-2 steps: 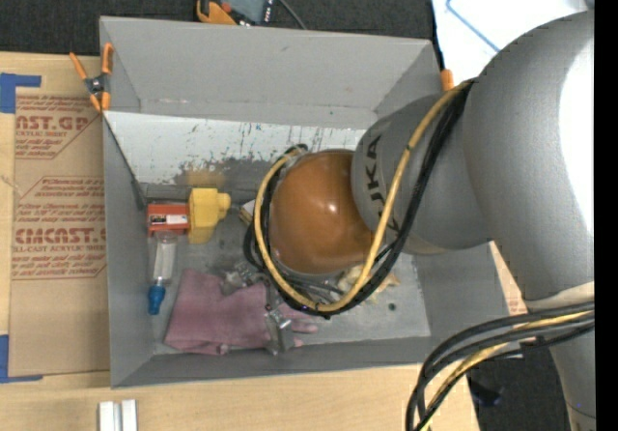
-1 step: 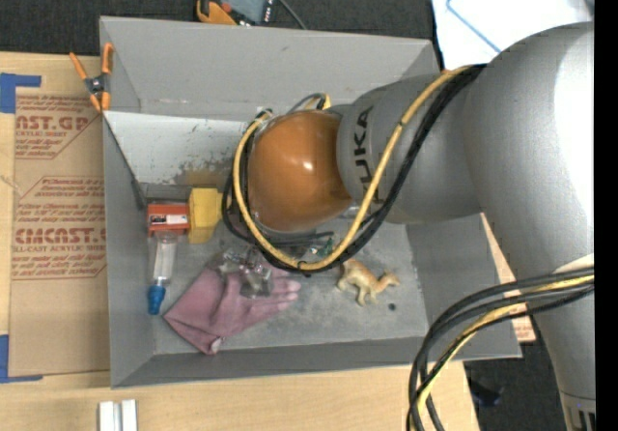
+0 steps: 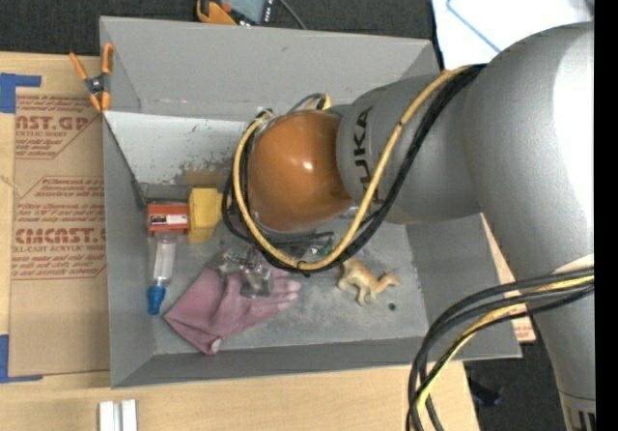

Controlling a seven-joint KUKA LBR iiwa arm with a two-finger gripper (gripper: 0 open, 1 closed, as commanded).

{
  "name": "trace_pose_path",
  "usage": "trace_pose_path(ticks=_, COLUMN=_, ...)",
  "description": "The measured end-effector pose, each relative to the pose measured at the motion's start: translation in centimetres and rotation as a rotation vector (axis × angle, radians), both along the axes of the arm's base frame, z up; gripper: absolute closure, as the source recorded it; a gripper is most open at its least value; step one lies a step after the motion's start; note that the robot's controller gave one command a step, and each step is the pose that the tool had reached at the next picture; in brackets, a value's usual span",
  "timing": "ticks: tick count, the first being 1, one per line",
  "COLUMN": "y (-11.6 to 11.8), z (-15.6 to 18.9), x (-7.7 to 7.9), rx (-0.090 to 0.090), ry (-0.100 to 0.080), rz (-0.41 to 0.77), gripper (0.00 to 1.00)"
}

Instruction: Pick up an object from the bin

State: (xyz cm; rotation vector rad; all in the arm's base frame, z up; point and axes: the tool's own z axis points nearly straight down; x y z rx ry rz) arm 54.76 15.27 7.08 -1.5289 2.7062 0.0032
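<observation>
Nearest lies one crumpled pink cloth (image 3: pixel 227 308). The gripper (image 3: pixel 251 276) is at its upper edge, half hidden under the orange cover (image 3: pixel 294 173), so whether it is spread or pressed together I cannot tell. Beside it are one tan toy animal (image 3: pixel 365 282) and one blue-capped tube (image 3: pixel 160 274). Farther back are one red box (image 3: pixel 167 219) and one yellow block (image 3: pixel 204 214).

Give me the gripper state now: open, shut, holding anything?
Gripper: open or shut cannot be told. It sits low at the upper edge of the pink cloth; no grasp is visible.
</observation>
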Motion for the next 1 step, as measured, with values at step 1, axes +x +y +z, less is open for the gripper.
trace_pose_path(ticks=1, y=-1.28, z=0.2, x=0.14, rx=0.005, ry=0.0, rz=-0.029, gripper=1.0)
